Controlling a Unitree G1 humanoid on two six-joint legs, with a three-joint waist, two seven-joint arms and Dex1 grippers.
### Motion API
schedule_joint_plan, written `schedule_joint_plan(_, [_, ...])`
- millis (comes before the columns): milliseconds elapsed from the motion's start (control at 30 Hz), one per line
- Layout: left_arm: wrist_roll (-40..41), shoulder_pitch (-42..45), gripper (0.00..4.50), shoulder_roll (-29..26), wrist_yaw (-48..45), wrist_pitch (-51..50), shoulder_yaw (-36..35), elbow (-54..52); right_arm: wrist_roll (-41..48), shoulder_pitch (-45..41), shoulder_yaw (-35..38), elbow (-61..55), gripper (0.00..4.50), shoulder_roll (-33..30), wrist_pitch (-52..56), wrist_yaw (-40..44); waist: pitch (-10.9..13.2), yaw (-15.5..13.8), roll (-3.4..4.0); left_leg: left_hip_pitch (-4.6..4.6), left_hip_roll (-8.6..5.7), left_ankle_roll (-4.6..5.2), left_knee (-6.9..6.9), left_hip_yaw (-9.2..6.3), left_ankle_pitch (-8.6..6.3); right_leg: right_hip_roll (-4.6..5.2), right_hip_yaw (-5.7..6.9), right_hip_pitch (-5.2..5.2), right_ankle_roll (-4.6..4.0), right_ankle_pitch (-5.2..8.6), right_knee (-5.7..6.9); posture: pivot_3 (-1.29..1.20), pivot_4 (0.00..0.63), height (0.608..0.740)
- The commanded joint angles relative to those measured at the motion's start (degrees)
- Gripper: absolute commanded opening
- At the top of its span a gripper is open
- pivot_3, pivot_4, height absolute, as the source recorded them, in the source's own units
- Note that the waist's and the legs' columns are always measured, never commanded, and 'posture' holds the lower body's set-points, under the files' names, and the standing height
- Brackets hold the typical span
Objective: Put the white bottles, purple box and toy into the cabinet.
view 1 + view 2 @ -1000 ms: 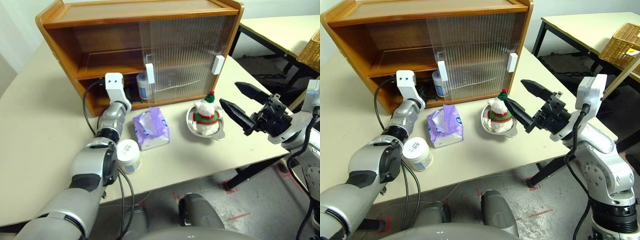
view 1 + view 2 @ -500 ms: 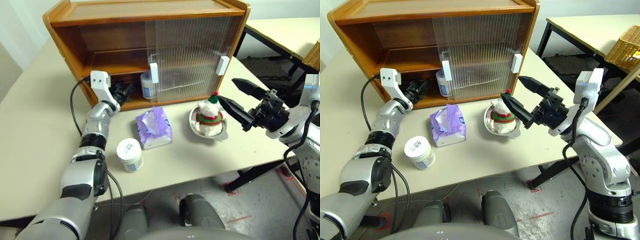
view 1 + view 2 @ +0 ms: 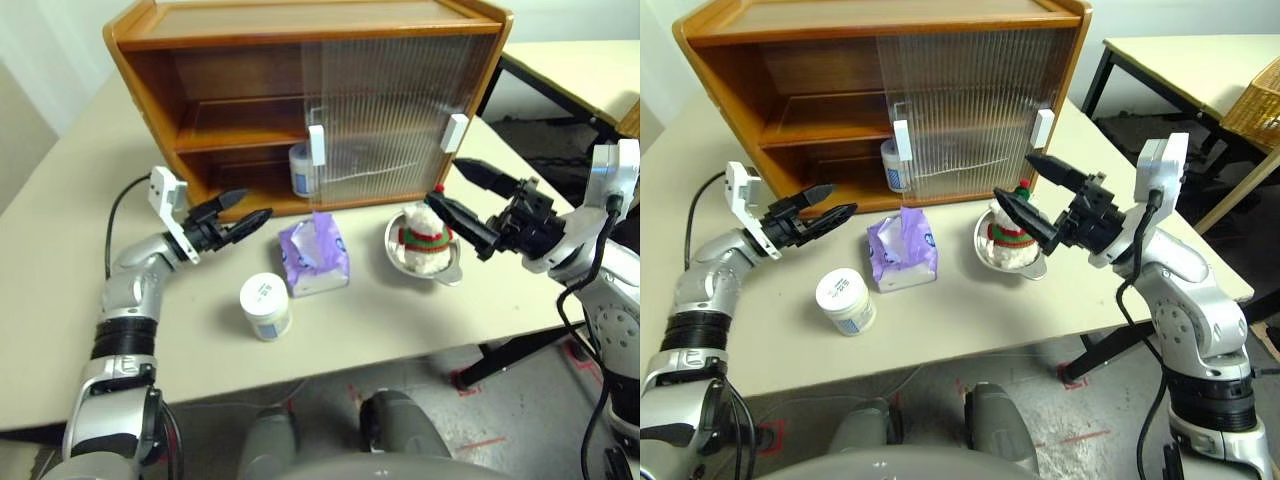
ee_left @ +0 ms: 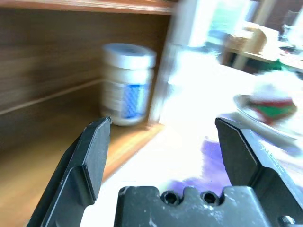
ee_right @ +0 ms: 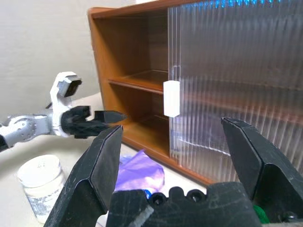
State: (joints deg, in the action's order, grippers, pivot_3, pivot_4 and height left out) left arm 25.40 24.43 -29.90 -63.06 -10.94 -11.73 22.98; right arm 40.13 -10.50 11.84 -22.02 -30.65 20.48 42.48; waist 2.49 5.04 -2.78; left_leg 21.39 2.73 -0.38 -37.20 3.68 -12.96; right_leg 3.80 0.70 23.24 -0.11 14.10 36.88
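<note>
My left gripper (image 3: 238,214) is out of the honey-brown wooden cabinet (image 3: 250,100), jaws wide and empty; a second ago it was inside. One squat white lidded jar (image 3: 299,168) stands on the bottom shelf, frame centre. Second white jar (image 3: 265,306), lilac tissue pack (image 3: 315,257) and plush snowman (image 3: 420,236) remain on the table. Right gripper (image 3: 463,196) wide, by the snowman.

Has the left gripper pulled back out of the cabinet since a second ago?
Yes. The left gripper was inside the cabinet's lower compartment; now it is outside, over the table, open and empty, leaving a white bottle inside.
</note>
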Motion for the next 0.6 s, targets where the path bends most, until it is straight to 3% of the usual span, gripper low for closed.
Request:
schedule_joint_plan(33, [1.4,-1.6,4.47,-2.7,-3.9,-1.7,0.5,-3.2,-0.6,-1.1,-0.8,1.4,4.50,0.4,-0.9,0.9,0.0,-0.3,0.03,-0.01,0.00,0.00,0.00,0.00,0.00,0.00,0.00,0.00,0.00,0.00,0.00,-0.04,0.000,0.740])
schedule_joint_plan(433, [4.0,-10.6,4.47,-11.7,-16.8,-3.8,2.0,-12.6,-1.5,-3.7,-2.2,4.2,4.50,1.2,-1.2,3.1,0.1,-1.8,0.11,0.02,0.06,0.02,0.11,0.03,0.01,0.04,-0.03,0.08,-0.16,0.10,-0.02,-0.01,0.000,0.740])
schedule_joint_plan(600, [4.1,-12.9,4.47,-14.9,-23.3,-1.0,1.9,-12.0,-1.6,-5.3,-2.6,5.4,4.50,1.1,-1.1,4.0,0.1,-2.8,0.23,-0.01,0.07,0.01,0.11,0.03,0.01,0.03,0.01,0.10,-0.25,0.15,0.02,0.01,0.000,0.740])
